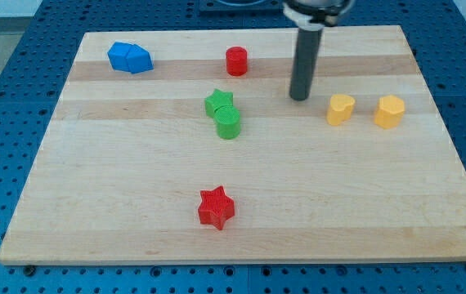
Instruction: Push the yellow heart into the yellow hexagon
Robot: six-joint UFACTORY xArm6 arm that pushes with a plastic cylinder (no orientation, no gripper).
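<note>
The yellow heart [340,109] lies on the wooden board at the view's right. The yellow hexagon [389,111] lies a short way to its right, with a small gap between them. My tip [299,98] rests on the board just left of the yellow heart and slightly above it in the view, apart from it. The dark rod rises from the tip to the view's top edge.
A green star [219,104] and a green cylinder [228,124] touch near the board's middle. A red cylinder [236,61] and a blue block [129,57] lie near the top. A red star [216,207] lies near the bottom. The board's right edge [445,131] runs beyond the hexagon.
</note>
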